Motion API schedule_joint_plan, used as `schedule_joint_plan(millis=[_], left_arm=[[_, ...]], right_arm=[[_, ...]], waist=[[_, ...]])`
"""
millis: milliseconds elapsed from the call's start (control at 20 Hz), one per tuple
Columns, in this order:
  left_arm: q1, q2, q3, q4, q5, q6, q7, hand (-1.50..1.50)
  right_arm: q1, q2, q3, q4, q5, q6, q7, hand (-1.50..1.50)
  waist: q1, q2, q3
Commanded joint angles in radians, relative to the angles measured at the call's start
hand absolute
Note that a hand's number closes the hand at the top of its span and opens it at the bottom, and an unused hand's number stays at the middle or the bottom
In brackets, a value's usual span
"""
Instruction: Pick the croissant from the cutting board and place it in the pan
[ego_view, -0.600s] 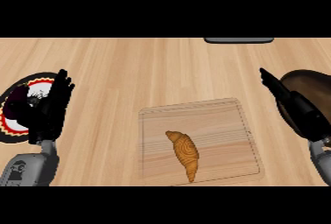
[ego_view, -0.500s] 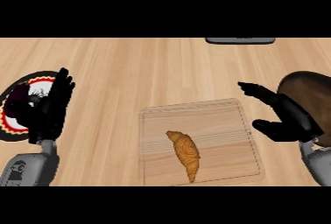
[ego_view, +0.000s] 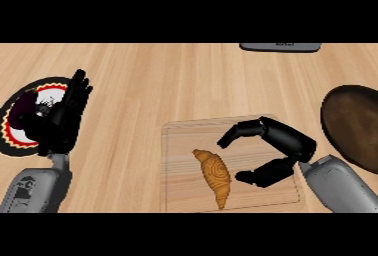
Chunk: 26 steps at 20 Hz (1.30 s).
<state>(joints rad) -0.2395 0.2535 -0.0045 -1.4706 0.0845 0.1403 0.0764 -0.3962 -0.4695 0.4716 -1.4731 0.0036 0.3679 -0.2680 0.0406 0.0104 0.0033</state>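
My right hand (ego_view: 284, 150) is over the right half of the cutting board (ego_view: 181, 197), its grey forearm entering from the lower right corner. The fingers (ego_view: 240, 132) and thumb (ego_view: 258, 176) are curved into a wide C that faces left, and nothing lies between them. The hand holds no object.

The croissant (ego_view: 214, 176) lies on the cutting board just left of that hand, near the board's middle. It is elongated, running from upper left to lower right, and its lower tip points toward the board's near edge. I see a narrow gap between the croissant and the thumb tip; they do not touch.

The pan (ego_view: 353, 127), dark brown and round, sits on the wooden counter (ego_view: 184, 80) to the right of the board, cut off by the view's right edge.

My left hand (ego_view: 63, 117) rests at the view's left with straight fingers pointing up. It lies over a dark plate (ego_view: 15, 125) with a red and white patterned rim.

A grey object (ego_view: 280, 47) shows at the counter's far edge.
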Motion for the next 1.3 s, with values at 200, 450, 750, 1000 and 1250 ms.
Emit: schedule_joint_plan(millis=[200, 450, 750, 1000, 1250], left_arm=[[0.035, 0.001, 0.025, -0.003, -0.011, 0.009, -0.02, 0.0], [0.035, 0.008, 0.017, -0.002, 0.003, -0.025, -0.006, 0.0], [-0.02, 0.004, 0.036, 0.016, 0.008, -0.022, 0.03, 0.0], [0.053, -0.009, 0.03, -0.01, -0.021, -0.013, -0.011, 0.0], [-0.029, -0.019, 0.038, 0.042, -0.028, -0.017, 0.01, 0.0]], right_arm=[[-0.094, -0.18, -0.133, -0.064, 0.073, 0.087, -0.194, -1.5], [-0.282, -0.248, -0.075, -0.12, 0.159, 0.217, -0.07, -1.5], [-0.463, -0.165, -0.095, -0.18, 0.071, 0.381, 0.237, -1.5], [-0.493, -0.036, -0.046, -0.273, 0.134, 0.366, 0.374, -1.5], [-0.547, 0.118, -0.048, -0.24, 0.084, 0.442, 0.52, -1.5]], waist=[[-0.042, -0.013, -0.004], [-0.035, -0.016, -0.005], [-0.037, -0.015, -0.005], [-0.037, -0.015, -0.004], [-0.043, -0.015, -0.005]])
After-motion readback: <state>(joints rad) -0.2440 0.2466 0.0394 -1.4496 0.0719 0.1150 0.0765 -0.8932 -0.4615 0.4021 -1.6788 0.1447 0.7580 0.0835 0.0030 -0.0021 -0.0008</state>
